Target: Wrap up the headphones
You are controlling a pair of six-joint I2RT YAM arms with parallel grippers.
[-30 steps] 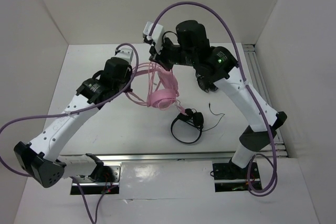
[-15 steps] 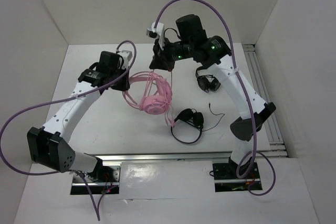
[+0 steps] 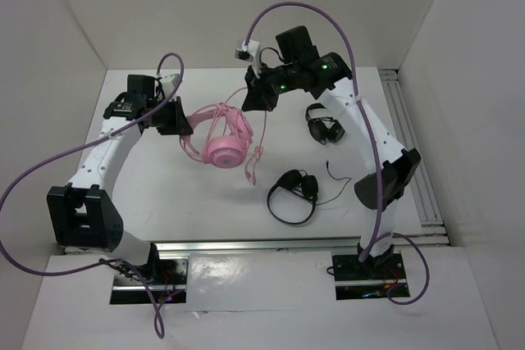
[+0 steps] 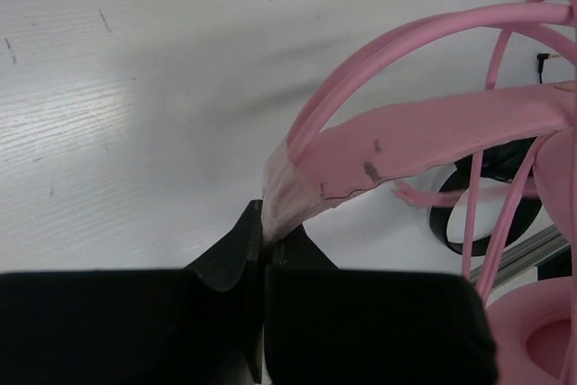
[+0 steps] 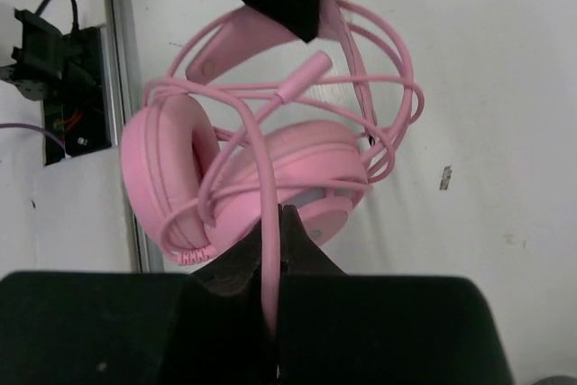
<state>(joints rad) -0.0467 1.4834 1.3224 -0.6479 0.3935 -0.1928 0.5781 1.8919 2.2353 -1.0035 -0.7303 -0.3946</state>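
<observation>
From above, the headphones [image 3: 223, 143] hang between the arms over the counter [image 3: 164, 194]. The left end effector [image 3: 175, 117] is just to their left and the right end effector [image 3: 256, 101] just behind and to their right, while the cable [image 3: 253, 161] tail dangles toward the near edge. The left wrist view shows that end effector closed on the headband [image 4: 424, 132] end, the band running away rightward. The right wrist view shows its end effector clamped on the cable, the cups [image 5: 171, 169] straight ahead and loops lying round the band. The right arm seems placed to lead the next turn.
</observation>
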